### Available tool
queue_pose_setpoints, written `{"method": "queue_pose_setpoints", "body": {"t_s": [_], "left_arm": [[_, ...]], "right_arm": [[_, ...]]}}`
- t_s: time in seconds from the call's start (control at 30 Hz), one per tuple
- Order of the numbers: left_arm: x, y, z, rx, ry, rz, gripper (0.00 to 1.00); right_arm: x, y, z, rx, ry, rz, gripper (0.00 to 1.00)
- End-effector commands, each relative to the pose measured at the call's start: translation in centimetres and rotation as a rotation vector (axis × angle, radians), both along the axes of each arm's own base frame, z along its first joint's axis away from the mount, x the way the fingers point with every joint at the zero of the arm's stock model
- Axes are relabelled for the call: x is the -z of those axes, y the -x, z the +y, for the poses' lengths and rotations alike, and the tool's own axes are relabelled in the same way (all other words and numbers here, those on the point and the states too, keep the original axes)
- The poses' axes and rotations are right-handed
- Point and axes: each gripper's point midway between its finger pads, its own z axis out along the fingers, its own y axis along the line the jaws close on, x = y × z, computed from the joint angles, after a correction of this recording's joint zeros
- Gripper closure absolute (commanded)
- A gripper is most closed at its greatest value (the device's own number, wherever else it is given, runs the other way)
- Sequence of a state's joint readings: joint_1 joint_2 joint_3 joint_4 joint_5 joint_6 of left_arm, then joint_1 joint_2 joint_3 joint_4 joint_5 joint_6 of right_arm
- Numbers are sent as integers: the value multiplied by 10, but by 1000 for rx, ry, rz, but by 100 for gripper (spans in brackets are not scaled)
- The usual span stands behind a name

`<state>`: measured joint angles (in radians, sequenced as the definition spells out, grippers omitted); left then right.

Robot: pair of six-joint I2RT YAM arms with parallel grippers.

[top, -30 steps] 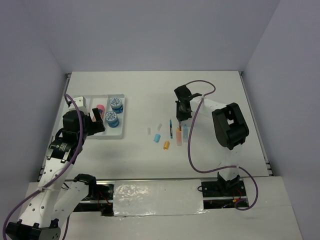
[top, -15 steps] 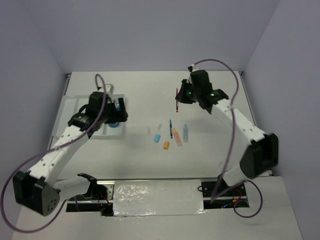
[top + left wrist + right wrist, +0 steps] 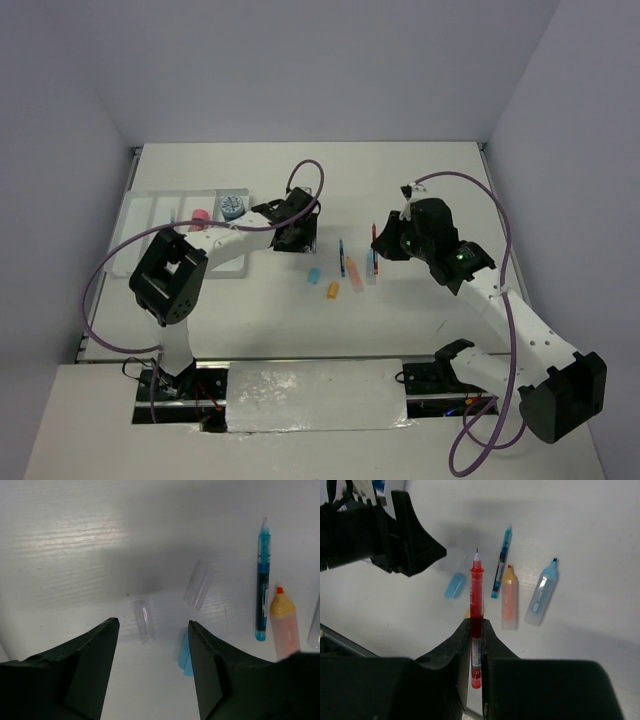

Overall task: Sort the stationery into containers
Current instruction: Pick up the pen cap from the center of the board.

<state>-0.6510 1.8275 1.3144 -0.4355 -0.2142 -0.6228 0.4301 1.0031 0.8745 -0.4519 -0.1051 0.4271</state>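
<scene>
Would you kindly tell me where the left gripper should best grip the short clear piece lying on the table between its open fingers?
Probably mid-length, from straight above: the clear piece lies flat on the table, its long sides facing the left gripper's open fingers. The light-blue piece lies close beside it, so close carefully.

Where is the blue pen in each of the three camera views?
Top external: blue pen near the picture's centre, between the arms.
Left wrist: upper right, standing nearly vertical.
Right wrist: upper middle, just right of the gripped red pen.
Shared landmark: the orange marker, just right of the pen in every view.
</scene>
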Motion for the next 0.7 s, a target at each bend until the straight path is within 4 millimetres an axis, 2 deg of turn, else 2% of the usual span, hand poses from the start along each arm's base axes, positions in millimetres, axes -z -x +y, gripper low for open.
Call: {"method": "queue_pose_setpoints", "body": {"t_s": [0.0, 0.03, 0.07, 0.17, 0.4, 0.67], "left_arm": [[7, -8, -6, -57, 14, -10, 32], [16, -6, -6, -62, 4, 10, 34], [16, -5, -7, -60, 2, 9, 34], [32, -1, -3, -76, -41, 36, 34], [42, 4, 11, -118, -87, 44, 38], [57, 19, 10, -118, -100, 73, 54]], "right_arm": [[-6, 9, 5, -48, -21, -35, 100], [-4, 11, 6, -57, -25, -35, 100], [-5, 10, 6, -57, -28, -41, 100], [4, 13, 7, -70, -23, -26, 100], [1, 14, 9, -82, -37, -34, 100], [0, 15, 13, -92, -44, -37, 100]]}}
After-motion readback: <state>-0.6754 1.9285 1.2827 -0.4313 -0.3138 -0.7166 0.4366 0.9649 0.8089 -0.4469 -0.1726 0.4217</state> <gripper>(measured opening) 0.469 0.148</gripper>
